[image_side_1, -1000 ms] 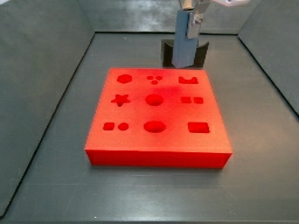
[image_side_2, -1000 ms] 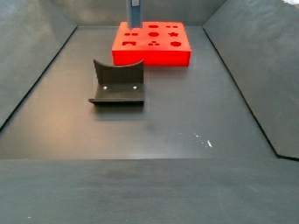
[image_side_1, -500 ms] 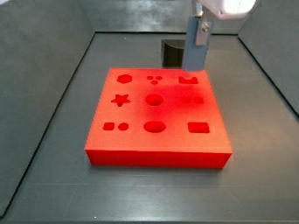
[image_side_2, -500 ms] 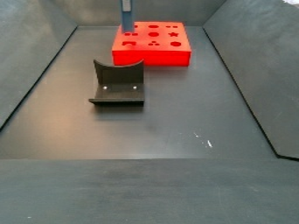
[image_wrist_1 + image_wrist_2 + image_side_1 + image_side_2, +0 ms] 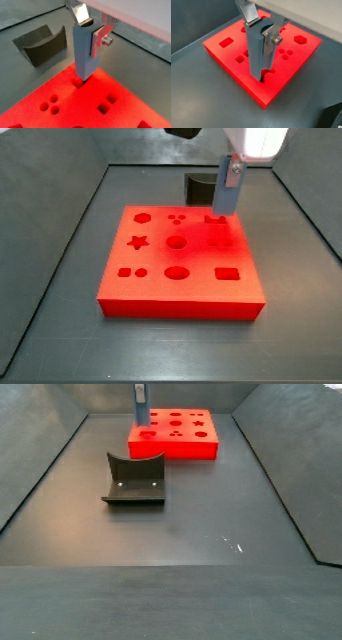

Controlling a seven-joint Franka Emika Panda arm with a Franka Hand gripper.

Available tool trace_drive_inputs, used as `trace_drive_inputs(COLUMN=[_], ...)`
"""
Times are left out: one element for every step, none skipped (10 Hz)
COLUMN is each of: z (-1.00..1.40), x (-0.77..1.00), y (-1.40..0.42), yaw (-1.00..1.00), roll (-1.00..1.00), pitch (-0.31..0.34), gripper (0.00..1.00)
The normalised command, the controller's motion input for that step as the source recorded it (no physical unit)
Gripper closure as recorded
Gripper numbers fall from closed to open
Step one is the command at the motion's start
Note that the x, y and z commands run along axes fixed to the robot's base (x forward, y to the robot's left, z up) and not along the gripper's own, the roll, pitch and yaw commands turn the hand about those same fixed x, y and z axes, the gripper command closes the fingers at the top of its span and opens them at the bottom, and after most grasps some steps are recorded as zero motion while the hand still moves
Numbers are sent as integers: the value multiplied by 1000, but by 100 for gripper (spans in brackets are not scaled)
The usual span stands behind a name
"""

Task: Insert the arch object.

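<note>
The arch object [image 5: 85, 52] is a long grey-blue block with a semicircular notch in its upper end. It stands upright between the silver fingers of my gripper [image 5: 91, 29], which is shut on it. It also shows in a wrist view [image 5: 259, 52]. Its lower end hovers just above an arch-shaped hole [image 5: 265, 77] in the red board [image 5: 234, 47], near the board's far edge. In a side view the block [image 5: 227, 190] hangs over the board's far right part [image 5: 181, 258]. In a side view [image 5: 138, 401] it is tiny.
The dark fixture [image 5: 134, 479] stands on the grey floor beside the board; it shows in both wrist views [image 5: 41, 44] [image 5: 334, 117] and behind the block in a side view [image 5: 199, 186]. The board has several other shaped holes. Grey walls enclose the floor.
The gripper has lowered and shifted the block a little over the board's far right part; its lower end now hovers just above the hole.
</note>
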Motion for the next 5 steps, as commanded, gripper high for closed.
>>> trace_drive_inputs(z=[-237, -237, -214, -203, -149], x=[-26, 0, 43, 0, 0], y=[0, 6, 60, 86, 3], yaw=[-134, -163, -397, -394, -214], roll=[27, 73, 131, 111, 44], pitch=[0, 0, 79, 59, 0], gripper=[100, 100, 100, 100, 100])
